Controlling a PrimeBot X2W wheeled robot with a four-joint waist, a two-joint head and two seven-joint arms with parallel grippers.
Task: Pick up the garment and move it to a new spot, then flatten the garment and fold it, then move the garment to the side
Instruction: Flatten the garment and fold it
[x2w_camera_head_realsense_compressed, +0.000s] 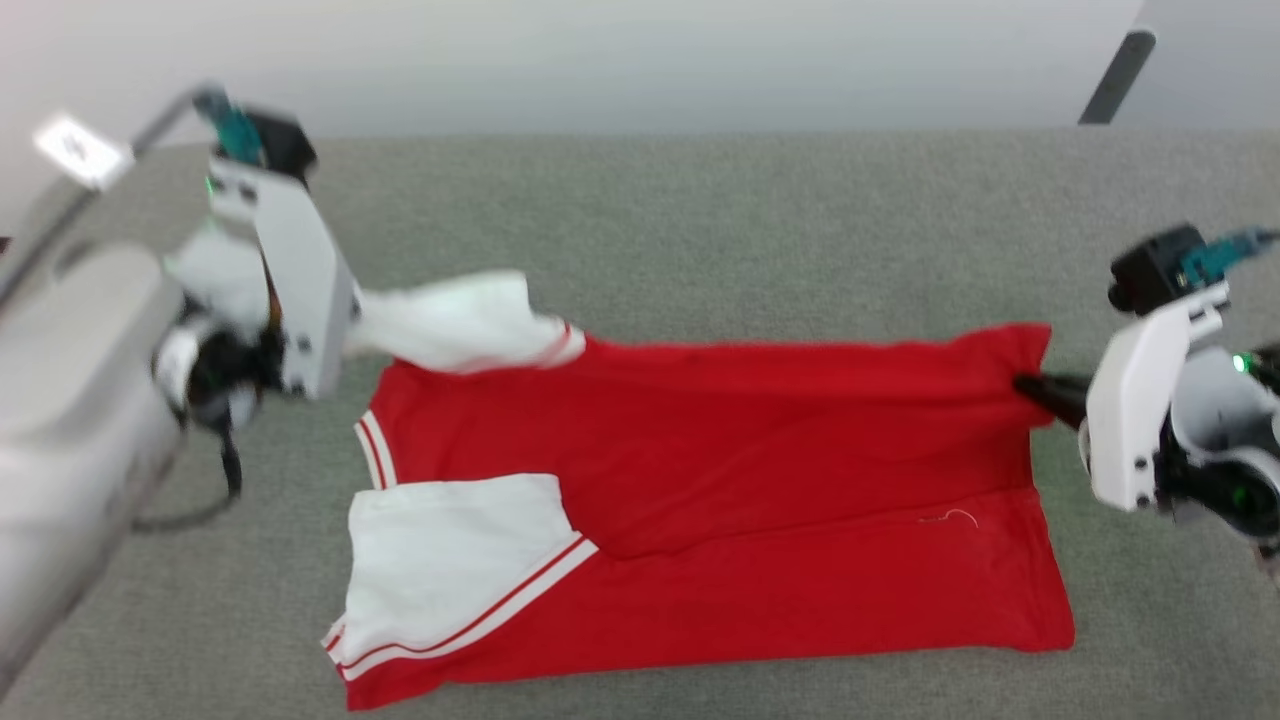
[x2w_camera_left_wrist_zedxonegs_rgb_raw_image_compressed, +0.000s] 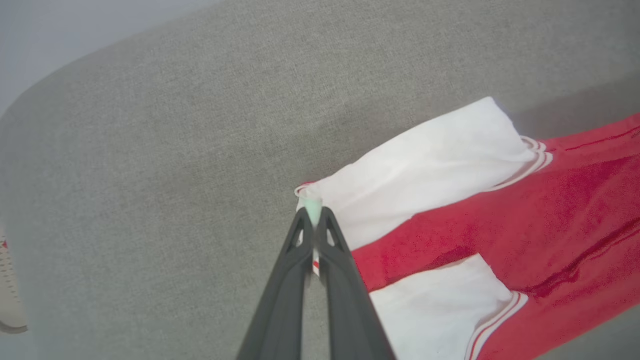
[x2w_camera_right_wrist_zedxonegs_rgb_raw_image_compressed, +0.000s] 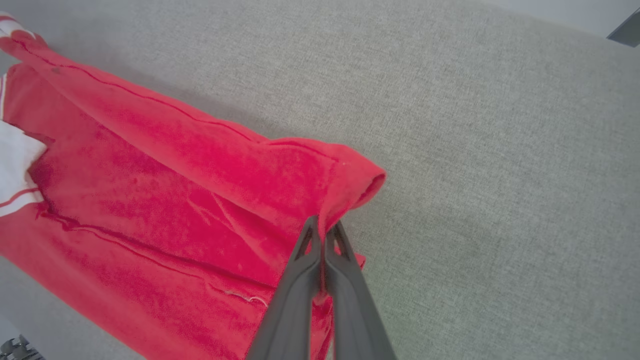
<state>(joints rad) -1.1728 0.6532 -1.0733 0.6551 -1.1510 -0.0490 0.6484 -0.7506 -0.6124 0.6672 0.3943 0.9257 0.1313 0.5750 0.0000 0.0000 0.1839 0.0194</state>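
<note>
The red jersey shirt with white sleeves and red-and-white striped trim (x2w_camera_head_realsense_compressed: 720, 480) lies spread on the surface in front of the robot, with the sleeves toward the robot's left and the plain red hem toward its right. Its near half rests flat, and the near white sleeve (x2w_camera_head_realsense_compressed: 450, 560) lies folded over the red body. The far edge is held taut between the two grippers and sits a little off the surface, with a shadow under it in both wrist views. A long crease runs across the red cloth below that edge. A short pale loose thread (x2w_camera_head_realsense_compressed: 950, 517) shows near the hem.

The left gripper (x2w_camera_left_wrist_zedxonegs_rgb_raw_image_compressed: 313, 212) has its two dark fingers pressed together on the cuff of the far white sleeve (x2w_camera_left_wrist_zedxonegs_rgb_raw_image_compressed: 425, 165), with a sliver of striped trim caught between them. In the head view its pale wrist housing hides those fingertips. The right gripper (x2w_camera_right_wrist_zedxonegs_rgb_raw_image_compressed: 324, 227) is likewise pressed tight, pinching the far hem corner, where the red cloth bunches into a small roll just above the fingertips.

The surface is a grey woven fabric (x2w_camera_head_realsense_compressed: 700, 220) that extends well beyond the shirt on every side but the near one. Behind it stands a pale wall (x2w_camera_head_realsense_compressed: 600, 60), and a dark slanted bar (x2w_camera_head_realsense_compressed: 1115, 75) shows at the upper right.
</note>
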